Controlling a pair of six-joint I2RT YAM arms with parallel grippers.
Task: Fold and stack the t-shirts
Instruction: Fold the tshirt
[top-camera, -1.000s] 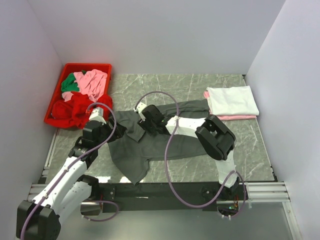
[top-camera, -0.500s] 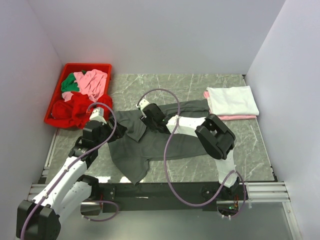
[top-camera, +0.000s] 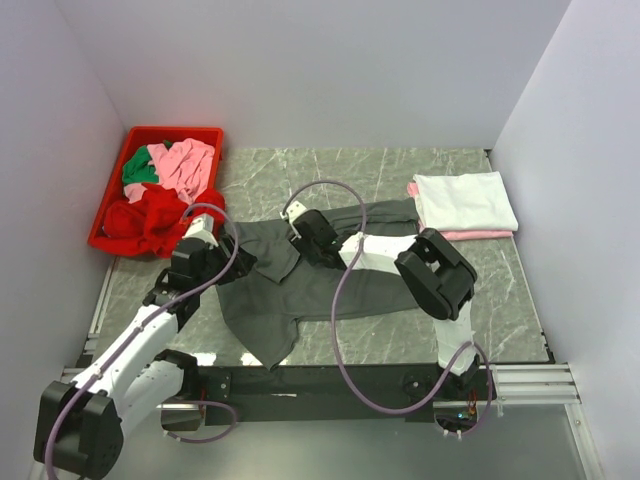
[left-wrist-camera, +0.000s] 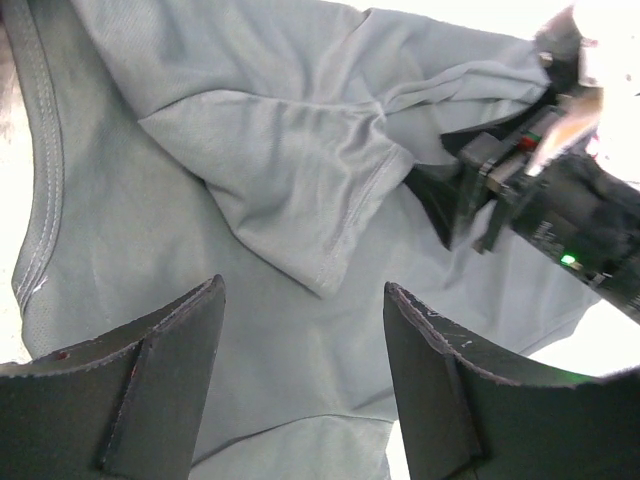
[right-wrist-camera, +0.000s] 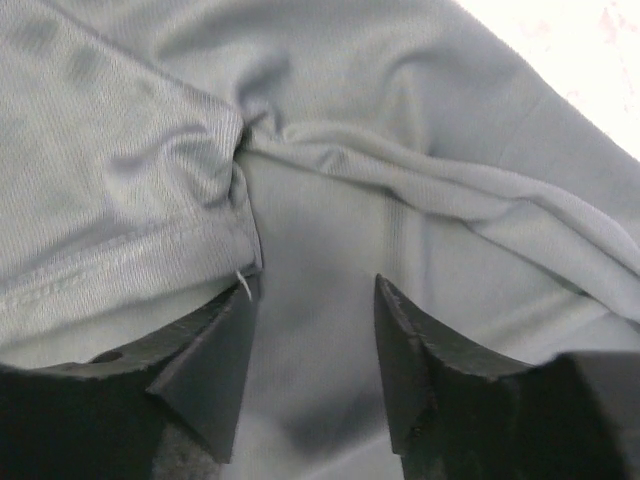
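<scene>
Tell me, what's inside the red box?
The red bin holds a crumpled pink t-shirt, a green t-shirt and a red t-shirt spilling over its near edge. Whatever lies beneath them is covered.

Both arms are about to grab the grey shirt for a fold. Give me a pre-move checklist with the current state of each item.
1. Left gripper open, nothing held: ok.
2. Right gripper open, just above the cloth: ok.
3. Dark grey t-shirt lying flat: not ok, a sleeve lies flipped over the body and the cloth is wrinkled.
4. Cloth hidden under the right arm: cannot tell.
5. Finished stack tidy: ok, white t-shirt squared on pink t-shirt.
6. Red bin clear of the grey shirt: ok.
</scene>
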